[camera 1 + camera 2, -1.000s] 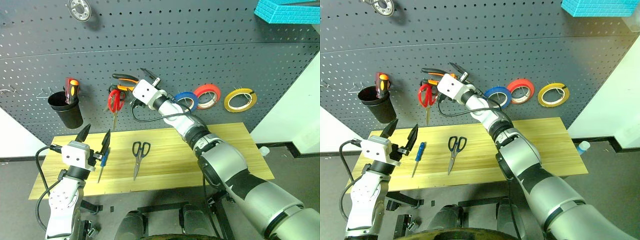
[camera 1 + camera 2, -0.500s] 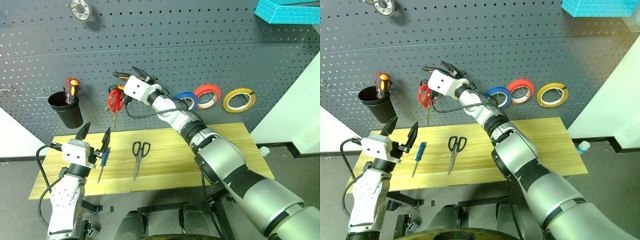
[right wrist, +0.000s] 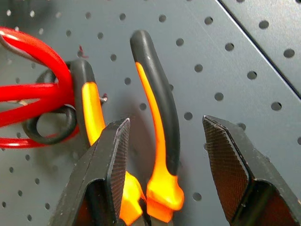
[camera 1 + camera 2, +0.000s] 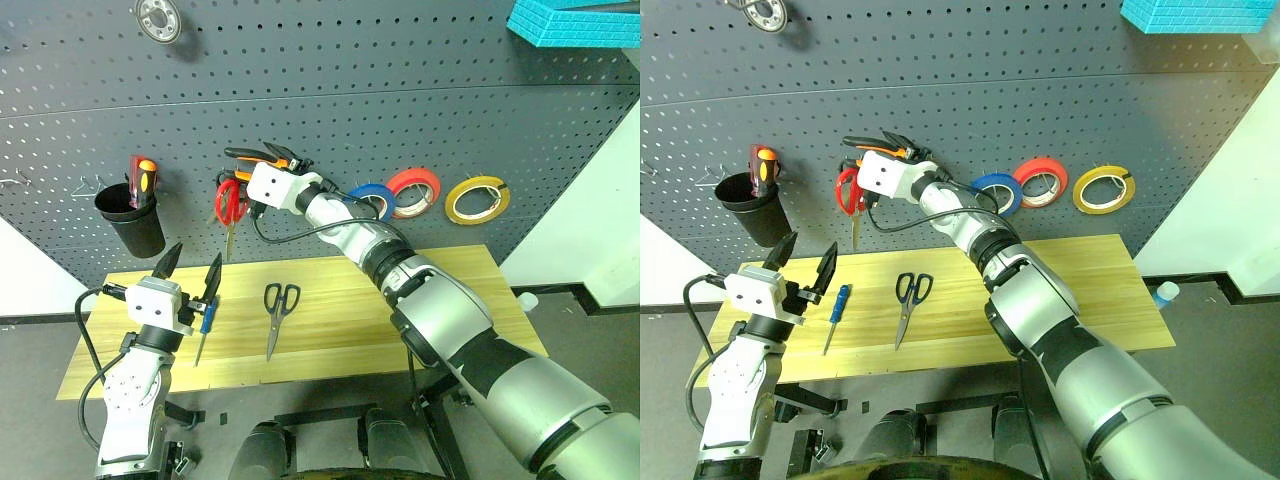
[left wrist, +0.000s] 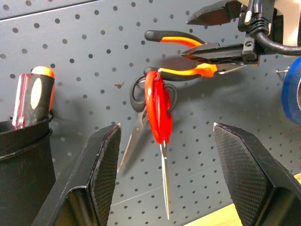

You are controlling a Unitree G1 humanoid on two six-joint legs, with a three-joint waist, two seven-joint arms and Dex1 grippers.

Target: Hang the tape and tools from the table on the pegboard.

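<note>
No readable text, labels, brands, numbers or signs anywhere.

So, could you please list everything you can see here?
pegboard: one, dark grey, behind table
table: one, light wood
pliers: one, orange-and-black, on pegboard
red-handled scissors: one, hanging just below pliers
blue tape, red tape, yellow tape: one each, on pegboard
cup: one, black, on pegboard, holds red-and-orange screwdriver
dark-handled scissors: two, one on table, one on pegboard behind red-handled scissors
blue screwdriver: one, on table
left gripper: open, empty, over table
right gripper: at pliers
</note>
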